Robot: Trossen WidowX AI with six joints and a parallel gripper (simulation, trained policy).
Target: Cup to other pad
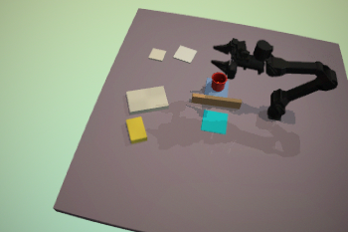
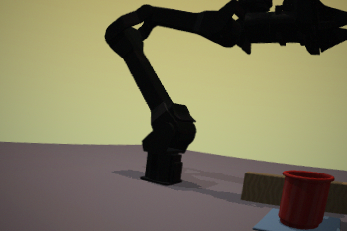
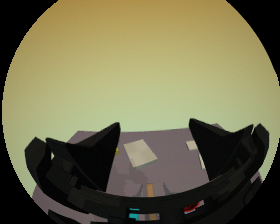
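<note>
The arm [image 1: 298, 68] [image 2: 173, 19] rises from its base [image 1: 276, 113] [image 2: 162, 168], leans back to a bent elbow [image 1: 326, 77] [image 2: 124, 33], then reaches forward, its forearm near level. The gripper [image 1: 217, 56] [image 3: 156, 124] is raised high and points forward, roughly horizontal. Its two fingers stand wide apart, with nothing between them. In the exterior view, the fingertips are cut off at the frame edge.
</note>
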